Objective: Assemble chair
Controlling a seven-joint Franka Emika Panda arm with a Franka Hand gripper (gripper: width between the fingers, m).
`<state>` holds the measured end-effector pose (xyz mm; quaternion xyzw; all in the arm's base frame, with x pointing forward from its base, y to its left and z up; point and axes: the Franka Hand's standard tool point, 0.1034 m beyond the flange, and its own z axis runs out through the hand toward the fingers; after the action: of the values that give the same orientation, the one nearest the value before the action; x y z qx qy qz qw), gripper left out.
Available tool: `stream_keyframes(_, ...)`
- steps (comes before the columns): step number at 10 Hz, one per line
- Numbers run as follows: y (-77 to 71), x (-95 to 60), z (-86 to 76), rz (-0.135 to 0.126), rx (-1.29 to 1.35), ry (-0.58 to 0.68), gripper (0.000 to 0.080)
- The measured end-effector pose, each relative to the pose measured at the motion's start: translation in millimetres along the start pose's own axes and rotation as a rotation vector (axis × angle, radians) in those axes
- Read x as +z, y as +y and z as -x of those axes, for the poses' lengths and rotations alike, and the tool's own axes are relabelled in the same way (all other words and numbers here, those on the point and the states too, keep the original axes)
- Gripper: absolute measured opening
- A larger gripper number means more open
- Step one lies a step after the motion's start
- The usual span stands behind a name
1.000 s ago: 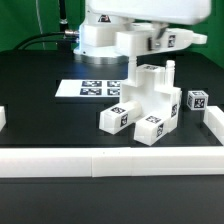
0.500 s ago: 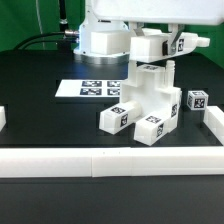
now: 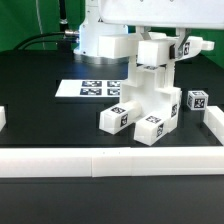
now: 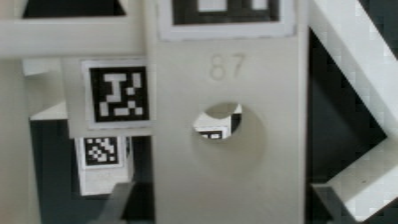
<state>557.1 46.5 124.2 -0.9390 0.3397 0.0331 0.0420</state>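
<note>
The partly built chair (image 3: pixel 146 103) stands mid-table: glossy white blocks with tags, two square legs pointing toward the front wall and an upright post. My gripper (image 3: pixel 166 40) is shut on a white chair part (image 3: pixel 152 52) with tags and holds it right at the top of that post; contact cannot be told. In the wrist view the held part (image 4: pixel 228 70) is a flat white panel with a round hole. It fills the gap between my fingers (image 4: pixel 135 200), and my gripper (image 4: pixel 224 208) is clamped on it. A tagged face of the chair (image 4: pixel 114 92) lies behind it.
A small white tagged cube (image 3: pixel 197 100) sits to the exterior view's right of the chair. The marker board (image 3: pixel 100 88) lies flat behind the chair and to its left. A low white border wall (image 3: pixel 100 161) runs along the front and up the right side (image 3: pixel 212 124). The robot base (image 3: pixel 100 38) stands at the back.
My gripper has carried the held part toward the exterior view's right and slightly down, from beside the post to over its top. The chair and cube have not moved.
</note>
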Motion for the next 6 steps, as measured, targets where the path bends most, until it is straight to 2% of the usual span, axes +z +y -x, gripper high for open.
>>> stream_keyframes(2, 2.6, 3.6, 2.5, 0.003, 0.002, -0.001, 0.0284)
stream_keyframes(5, -0.1, 4.4, 4.1, -0.009, 0.005, 0.018, 0.0284)
stream_keyframes(6, 1.8, 7.8, 4.3, -0.004, 0.005, 0.015, 0.0284)
